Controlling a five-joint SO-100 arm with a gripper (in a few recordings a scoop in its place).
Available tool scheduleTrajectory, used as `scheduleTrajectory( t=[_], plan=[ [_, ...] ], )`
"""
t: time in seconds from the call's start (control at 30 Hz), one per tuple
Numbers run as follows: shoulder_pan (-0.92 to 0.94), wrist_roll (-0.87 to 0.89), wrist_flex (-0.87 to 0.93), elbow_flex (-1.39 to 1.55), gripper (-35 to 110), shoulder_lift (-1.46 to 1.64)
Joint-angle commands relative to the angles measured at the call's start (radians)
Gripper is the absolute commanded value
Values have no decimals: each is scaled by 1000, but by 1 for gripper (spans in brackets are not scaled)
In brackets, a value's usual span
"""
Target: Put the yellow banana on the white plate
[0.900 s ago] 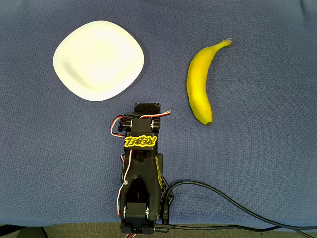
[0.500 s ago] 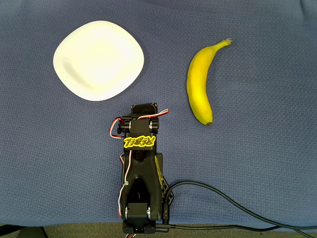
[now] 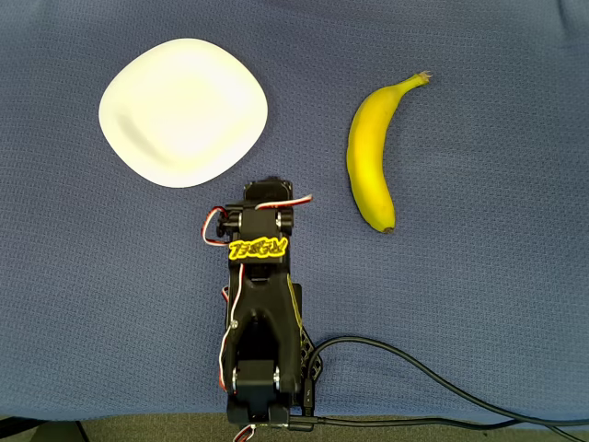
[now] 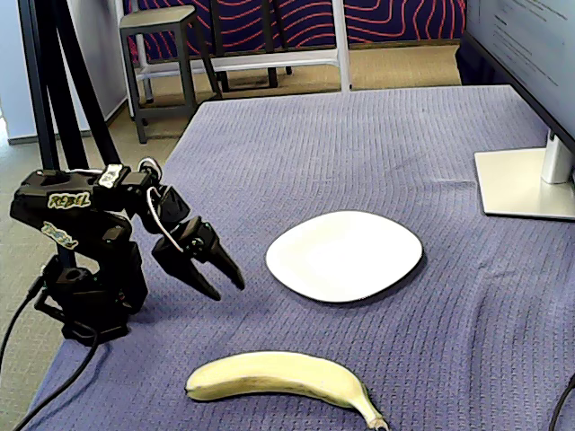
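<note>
The yellow banana (image 3: 368, 157) lies on the blue cloth at the right of the overhead view, stem end toward the top; in the fixed view the banana (image 4: 278, 377) is at the near edge. The white plate (image 3: 184, 110) sits empty at the upper left, and the plate (image 4: 346, 254) is mid-table in the fixed view. My gripper (image 4: 228, 289) hangs just above the cloth, tilted down, its two black fingers a little apart and holding nothing. From overhead the gripper (image 3: 264, 191) is below the plate's lower right rim and left of the banana.
A monitor's grey stand (image 4: 521, 180) occupies the far right of the table. A black cable (image 3: 414, 368) runs from the arm's base along the cloth's lower edge. Black tripod legs (image 4: 63, 81) and a stool (image 4: 162, 22) stand beyond the table.
The arm has reached slightly forward, its wrist shifting up the overhead picture toward the plate. Banana and plate have not moved.
</note>
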Motion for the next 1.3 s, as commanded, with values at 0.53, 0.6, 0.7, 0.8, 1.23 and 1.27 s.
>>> scheduleTrajectory(
  t=[0.53,0.6,0.7,0.8,1.23,1.27],
  plan=[
    [169,615,-31,-560,18,-503],
    [199,666,-48,-560,19,-505],
    [233,755,-52,-583,25,-531],
    [268,857,-26,-666,28,-623],
    [430,1190,38,-979,30,-931],
    [436,1198,38,-986,31,-936]
  ],
)
